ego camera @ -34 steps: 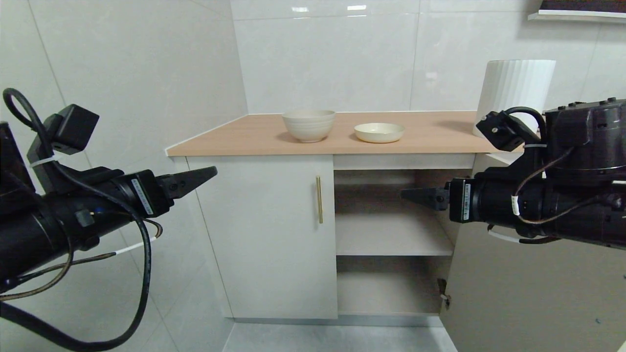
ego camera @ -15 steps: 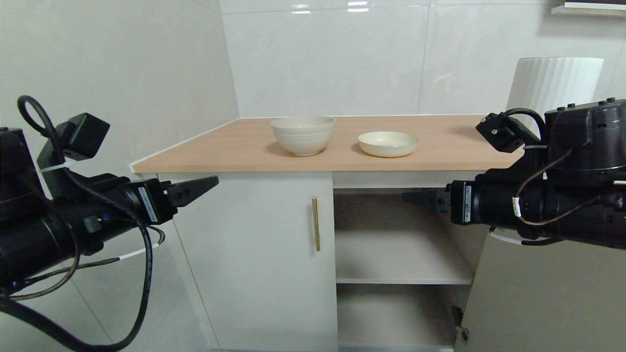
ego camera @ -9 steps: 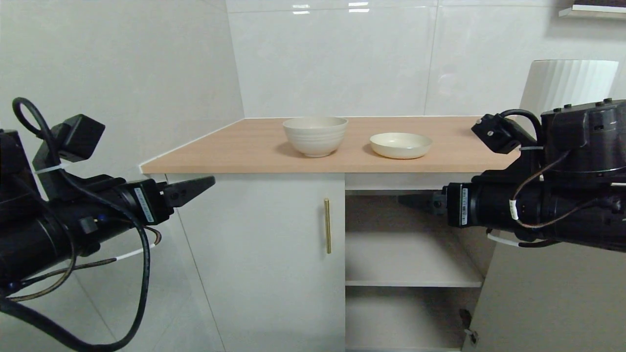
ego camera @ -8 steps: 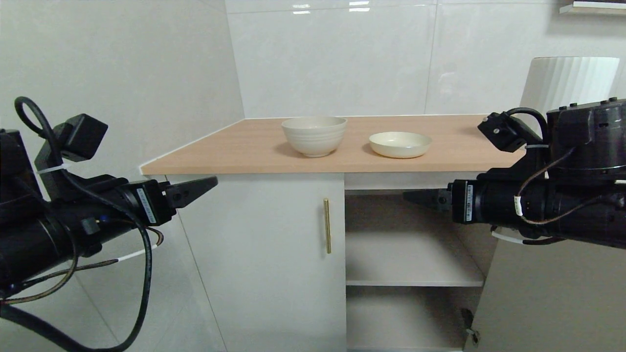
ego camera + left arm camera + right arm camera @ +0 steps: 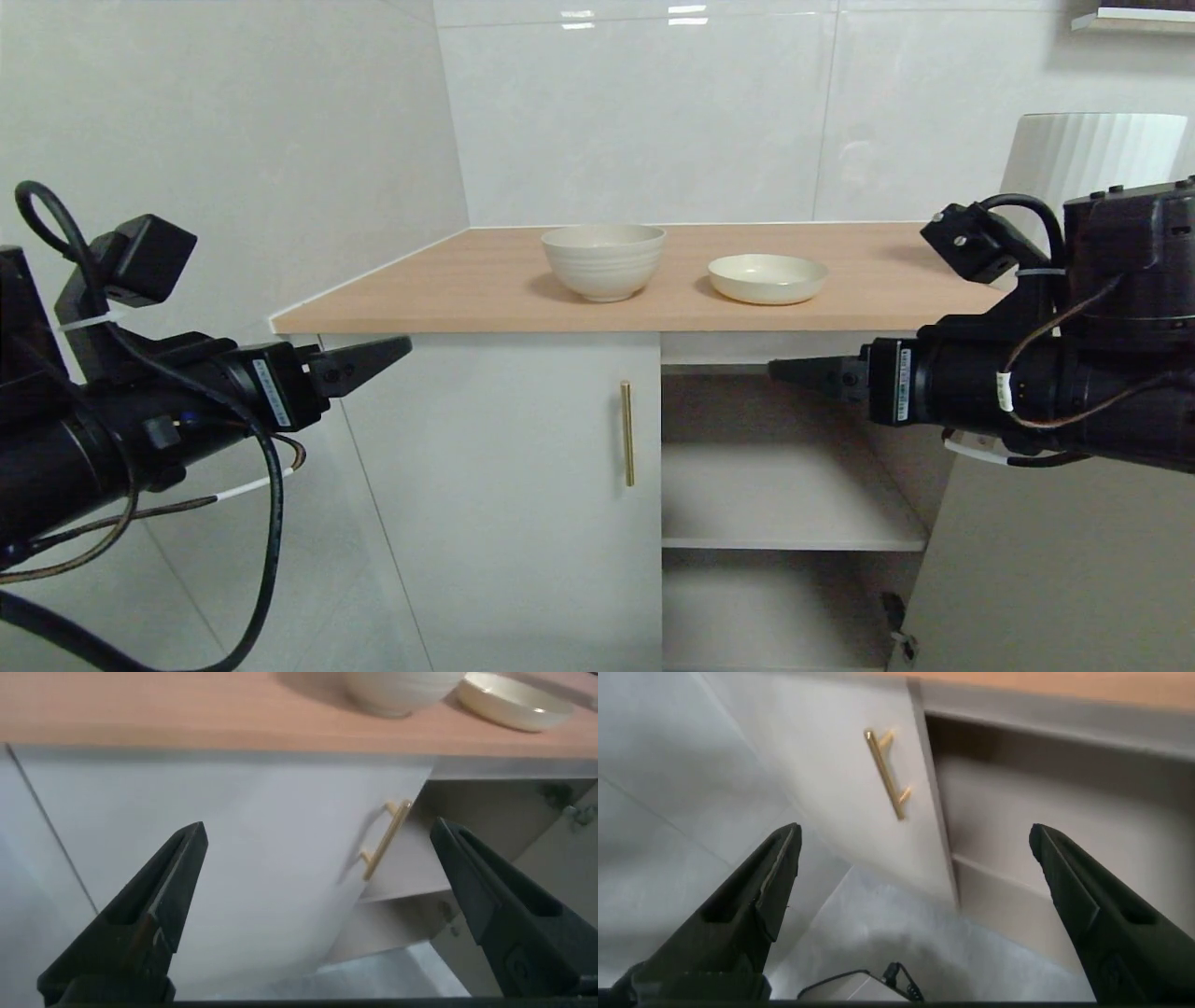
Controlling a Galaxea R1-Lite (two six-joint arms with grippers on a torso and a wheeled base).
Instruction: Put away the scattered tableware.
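Readable text: none.
Left wrist sticker (image 5: 267,393): white label on the black housing just behind the jaws; its dark print is too small to make out.
Right wrist sticker (image 5: 902,396): white label in the matching spot on the other arm; its print is equally illegible.

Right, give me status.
Left gripper open, empty. Right gripper open, empty, level with the open cabinet. Bowl and dish on the countertop, untouched. Nothing in the way.

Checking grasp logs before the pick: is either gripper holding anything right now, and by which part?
Nothing held. Left gripper and right gripper are both open and empty; the bowl and dish sit on the countertop.
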